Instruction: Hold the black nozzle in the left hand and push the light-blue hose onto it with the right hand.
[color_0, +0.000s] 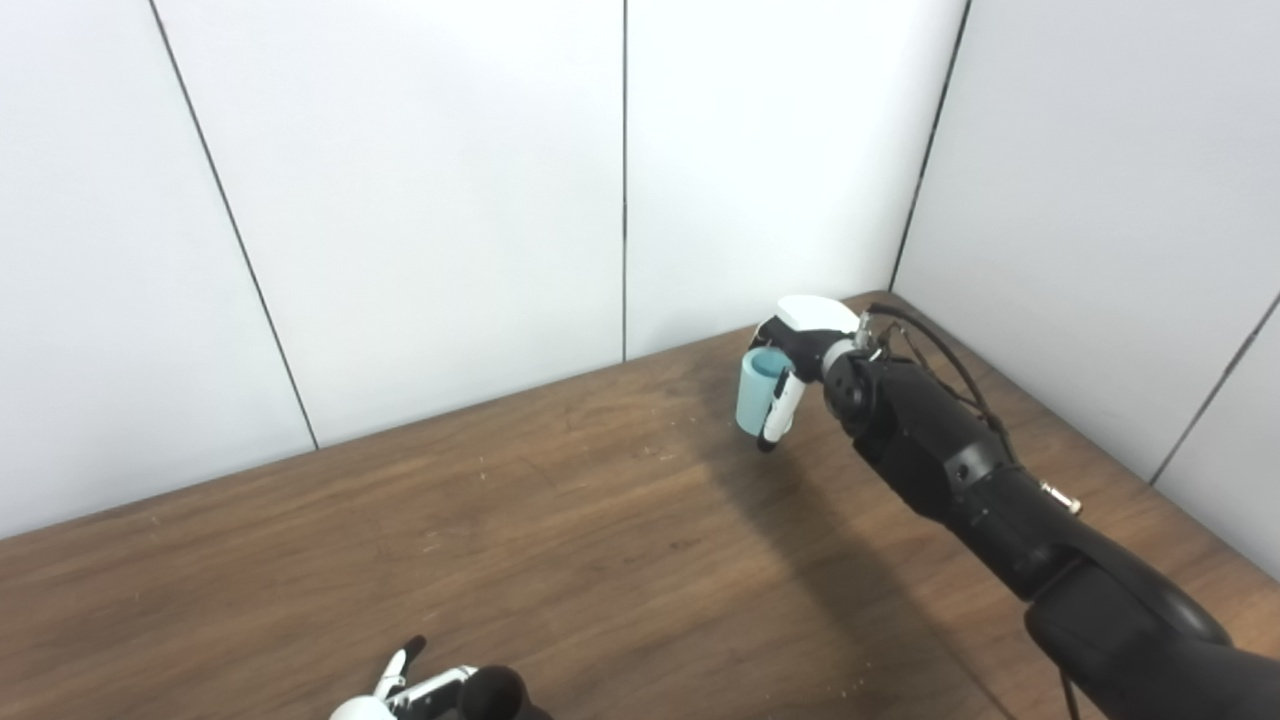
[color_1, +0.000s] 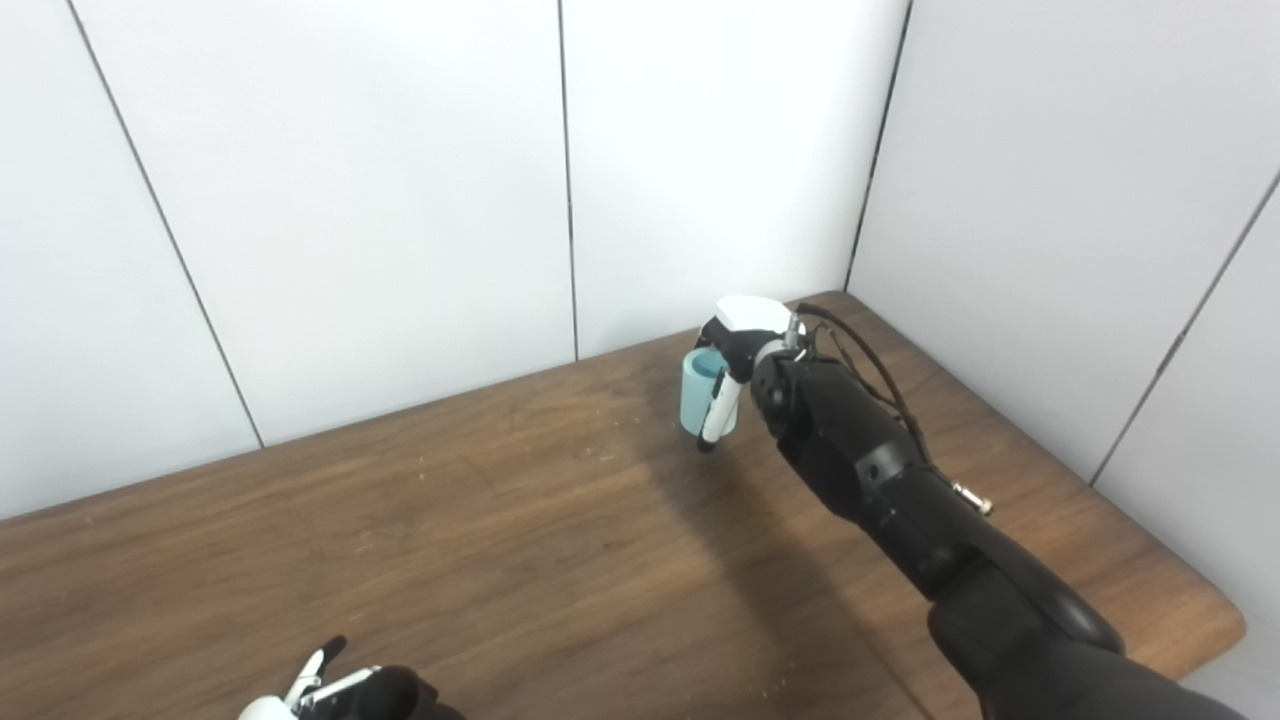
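My right hand (color_0: 800, 350) is down at the far right part of the table, near the wall corner, and is part open around a short light-blue hose (color_0: 758, 392). The hose stands roughly upright with its open end facing up, and a white finger (color_0: 782, 410) crosses its front. Only the top of my left hand (color_0: 420, 692) shows at the bottom edge, left of centre, with a fingertip pointing up. A rounded black shape (color_0: 497, 692) sits against it; I cannot tell whether this is the black nozzle or part of the hand. The two hands are far apart.
The brown wooden table (color_0: 560, 520) runs up to white wall panels at the back and right. Its rounded right front corner (color_1: 1225, 620) shows in the right eye view. My black right forearm (color_0: 960, 470) crosses the table's right side, carrying loose cables (color_0: 940, 355).
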